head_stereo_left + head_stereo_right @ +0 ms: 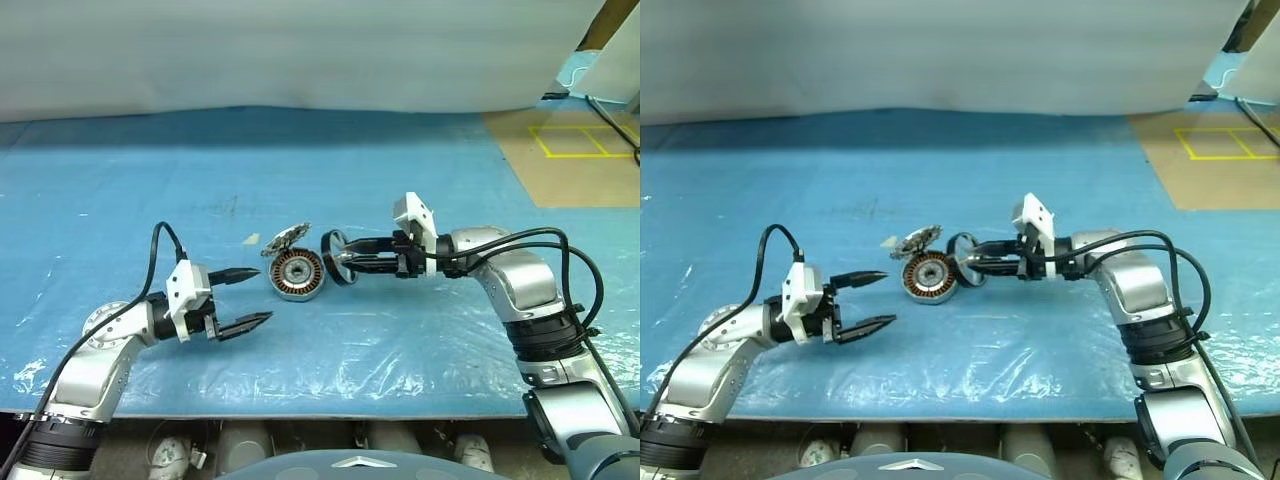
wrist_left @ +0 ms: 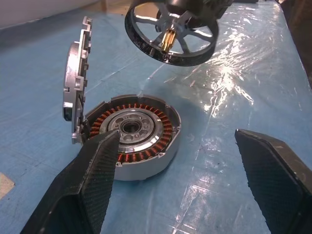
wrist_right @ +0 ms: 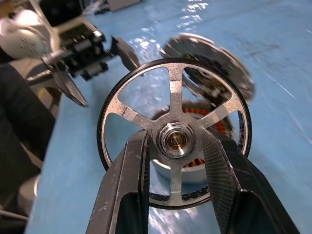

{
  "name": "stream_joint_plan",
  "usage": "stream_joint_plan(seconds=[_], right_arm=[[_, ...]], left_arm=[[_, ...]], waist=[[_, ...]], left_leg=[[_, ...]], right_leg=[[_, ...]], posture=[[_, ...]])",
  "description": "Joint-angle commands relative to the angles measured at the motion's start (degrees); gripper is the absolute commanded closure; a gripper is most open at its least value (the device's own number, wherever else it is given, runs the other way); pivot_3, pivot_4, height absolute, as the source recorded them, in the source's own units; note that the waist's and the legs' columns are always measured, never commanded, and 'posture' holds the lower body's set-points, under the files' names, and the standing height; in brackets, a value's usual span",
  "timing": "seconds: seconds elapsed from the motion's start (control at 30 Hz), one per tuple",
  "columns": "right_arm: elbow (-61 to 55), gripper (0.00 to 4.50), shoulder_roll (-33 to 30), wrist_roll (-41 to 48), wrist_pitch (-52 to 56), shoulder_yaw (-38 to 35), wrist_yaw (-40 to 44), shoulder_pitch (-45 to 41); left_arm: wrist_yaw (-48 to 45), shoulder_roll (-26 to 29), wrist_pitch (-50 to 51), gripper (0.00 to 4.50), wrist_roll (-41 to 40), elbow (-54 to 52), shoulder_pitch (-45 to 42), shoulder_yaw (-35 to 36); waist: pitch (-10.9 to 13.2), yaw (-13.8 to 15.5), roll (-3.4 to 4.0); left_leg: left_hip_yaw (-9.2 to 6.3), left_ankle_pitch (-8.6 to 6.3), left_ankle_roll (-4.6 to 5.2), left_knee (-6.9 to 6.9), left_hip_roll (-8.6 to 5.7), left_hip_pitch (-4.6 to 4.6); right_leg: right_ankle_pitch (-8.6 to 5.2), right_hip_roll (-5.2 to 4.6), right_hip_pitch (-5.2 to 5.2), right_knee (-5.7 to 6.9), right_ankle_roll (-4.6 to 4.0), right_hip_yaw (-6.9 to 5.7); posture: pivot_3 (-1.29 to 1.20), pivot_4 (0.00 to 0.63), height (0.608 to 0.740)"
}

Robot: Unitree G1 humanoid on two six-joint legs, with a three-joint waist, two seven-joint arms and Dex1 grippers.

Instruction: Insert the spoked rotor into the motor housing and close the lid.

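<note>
1. Looking from the left eye view, the motor housing (image 1: 297,274) sits at the frame's centre on the blue sheet (image 1: 300,180), its round face tipped toward the camera. The lid (image 1: 285,238) stands raised on edge at its upper left. Just right of them the right gripper (image 1: 345,259) points left and is clamped on the spoked rotor (image 1: 335,257), which is held off the sheet, standing on edge. At lower left the left gripper (image 1: 251,298) points right, fingers well apart and empty.
2. In the left wrist view, the housing (image 2: 130,136) lies flat with copper windings ringing a silver centre. The lid (image 2: 78,92) is upright at its rim, and the rotor (image 2: 170,31) hangs above, apart from it.
3. In the right wrist view, the two fingers (image 3: 129,190) pinch the rotor's (image 3: 174,131) hub, with the housing (image 3: 195,161) behind it.
</note>
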Motion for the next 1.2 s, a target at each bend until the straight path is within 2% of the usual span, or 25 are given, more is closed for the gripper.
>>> stream_joint_plan(seconds=[0.03, 0.37, 0.57, 1.2], right_arm=[[-3.56, 3.25, 1.62, 3.45, 2.23, 0.64, -1.42, -1.26], [6.74, 3.25, 4.97, -2.95, -6.86, 6.31, -3.28, -6.81], [11.22, 3.25, 3.86, -8.96, -14.10, 11.28, -2.15, -6.61], [13.03, 3.25, 4.21, -18.43, -25.16, 15.19, -2.98, -8.62]], left_arm=[[0.09, 0.41, -0.08, 0.52, -1.03, -0.79, -0.35, 1.69], [0.85, 1.20, 1.32, 0.52, -1.32, -3.14, 0.23, 2.39], [1.22, 1.24, 1.86, 0.52, -1.33, -3.70, 0.20, 2.20], [0.58, -0.49, -0.77, 0.52, 0.01, -1.03, -0.21, 1.00]], waist=[[0.00, 0.04, 0.00], [0.00, -0.28, 0.00], [0.00, -0.29, 0.00], [-0.01, -0.39, -0.02]], left_leg=[[0.00, 0.00, 0.00, 0.00, -0.02, -0.02], [0.00, 0.01, -0.02, -0.02, -0.04, -0.12], [0.00, 0.01, -0.02, -0.03, -0.04, -0.13], [0.00, 0.01, -0.02, 0.00, -0.04, -0.10]], right_leg=[[0.00, 0.00, 0.00, -0.01, 0.00, 0.00], [0.00, -0.01, -0.02, -0.13, 0.02, -0.03], [0.01, -0.01, -0.02, -0.13, 0.02, -0.05], [0.01, 0.00, -0.01, -0.05, 0.02, -0.04]], posture=[[0.00, 0.150, 0.740], [0.00, 0.150, 0.740], [0.00, 0.150, 0.740], [0.00, 0.150, 0.740]])
